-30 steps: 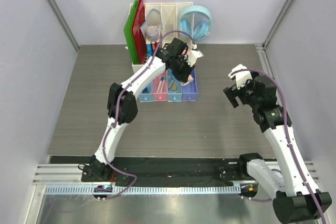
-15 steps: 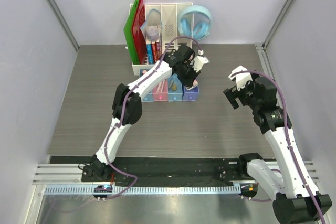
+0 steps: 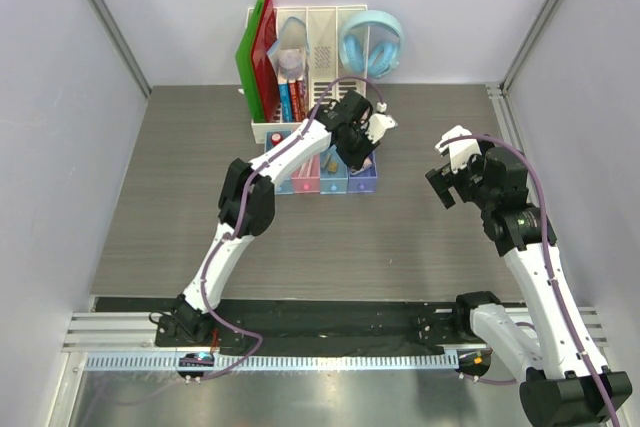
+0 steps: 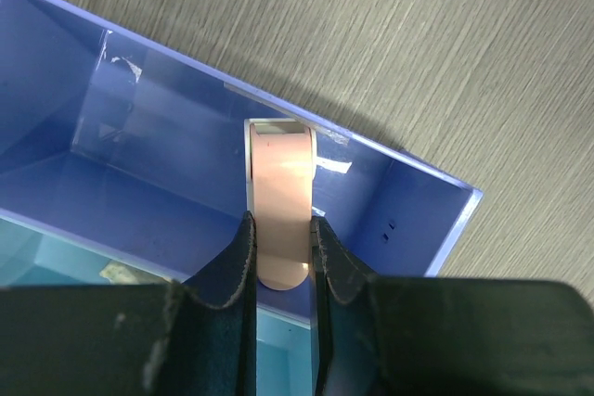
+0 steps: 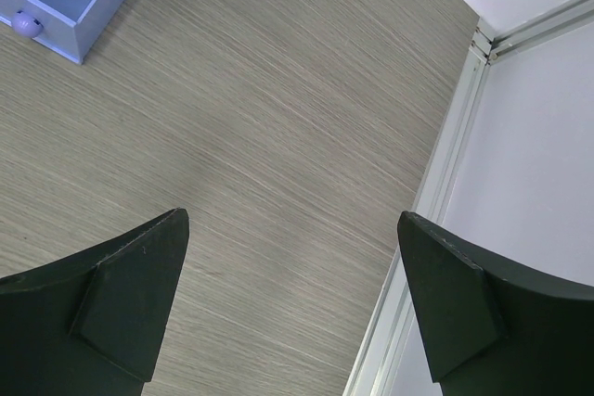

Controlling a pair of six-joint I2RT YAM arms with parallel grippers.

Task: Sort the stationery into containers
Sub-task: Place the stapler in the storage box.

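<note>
My left gripper [image 4: 281,223] is pinching a smooth, round-ended tan stapler [image 4: 281,183]. It is pointing lengthwise away from me into the purple tray [image 4: 111,90].

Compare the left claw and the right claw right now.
The left claw is shut on a tan stapler; the right claw is open and empty. The left claw is over the purple-blue tray; the right claw hangs over the table. Both are black.
</note>
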